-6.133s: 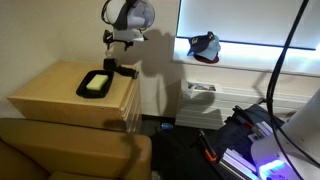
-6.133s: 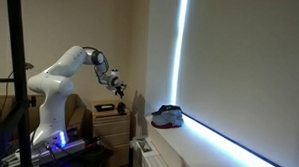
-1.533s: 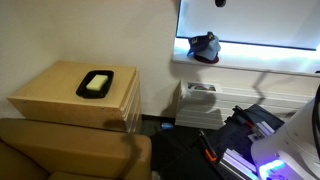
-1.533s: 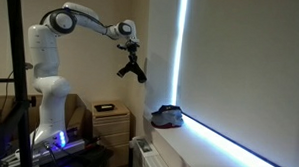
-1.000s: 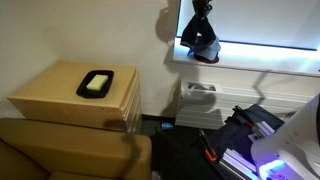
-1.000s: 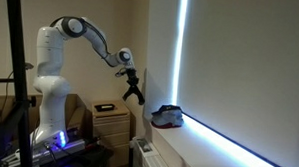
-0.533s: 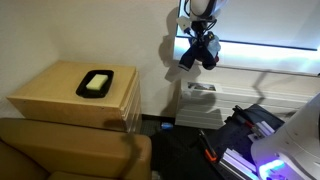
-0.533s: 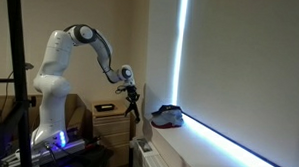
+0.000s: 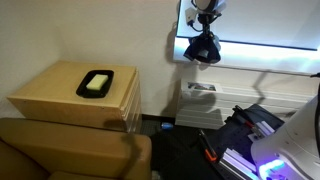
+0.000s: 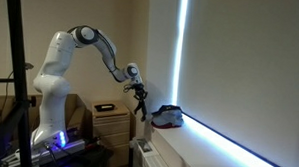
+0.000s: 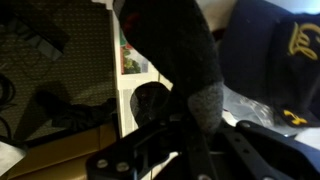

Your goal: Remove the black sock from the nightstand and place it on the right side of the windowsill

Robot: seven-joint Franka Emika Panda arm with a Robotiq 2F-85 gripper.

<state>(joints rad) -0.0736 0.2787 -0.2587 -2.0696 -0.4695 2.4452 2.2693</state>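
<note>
Moved: since half a second ago my arm (image 10: 96, 42) has swung on toward the window, carrying the sock (image 10: 142, 106) closer to the cap (image 10: 168, 115).
Pincer: my pincer (image 10: 138, 92) is clenched on the sock's middle, and its two ends hang down from it.
Sock: in the air, off the nightstand (image 9: 60, 97), near the end of the sill (image 10: 212, 144) and touching nothing but me.
Wrist view: the sock (image 11: 165, 45) runs up the middle, black with a grey tip, between my dark fingers (image 11: 140, 160) at the bottom.
Cap: dark with some red, resting on the sill; in the wrist view it (image 11: 285, 50) shows yellow stitching, just beside the sock.
Overlap: in an exterior view, sock and cap merge into one dark shape above the sill (image 9: 265, 70), so I cannot tell them apart there.
Nightstand: bears only a black tray (image 9: 97, 83) with something pale in it.
</note>
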